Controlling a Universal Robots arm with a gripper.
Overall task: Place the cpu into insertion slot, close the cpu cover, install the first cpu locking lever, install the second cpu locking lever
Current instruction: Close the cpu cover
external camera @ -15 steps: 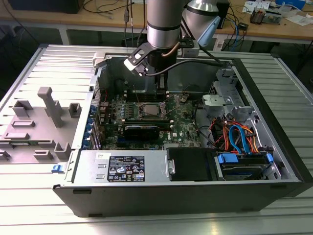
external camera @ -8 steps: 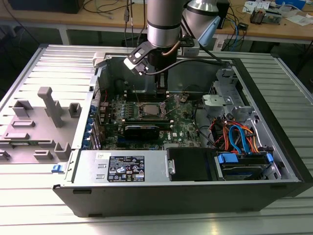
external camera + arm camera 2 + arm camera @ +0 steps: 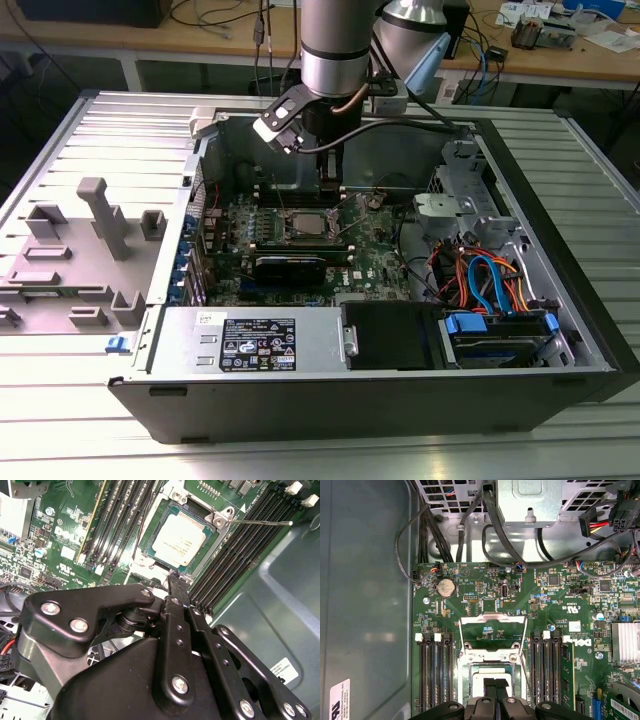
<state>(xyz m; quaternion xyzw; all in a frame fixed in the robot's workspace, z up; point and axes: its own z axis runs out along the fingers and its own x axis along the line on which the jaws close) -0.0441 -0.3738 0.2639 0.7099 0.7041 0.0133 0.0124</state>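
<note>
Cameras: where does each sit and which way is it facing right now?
Exterior view: off the arm, high, looking down into the open computer case; the arm and tool show.
First wrist view: on the arm, looking down past the tool's tips at the circuit board and open cover.
Second wrist view: on the arm, behind the tool's black linkage, facing the chip.
Shared: both wrist views see the tool and memory slots.

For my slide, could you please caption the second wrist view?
Gripper near the cpu seated in the insertion slot.
</note>
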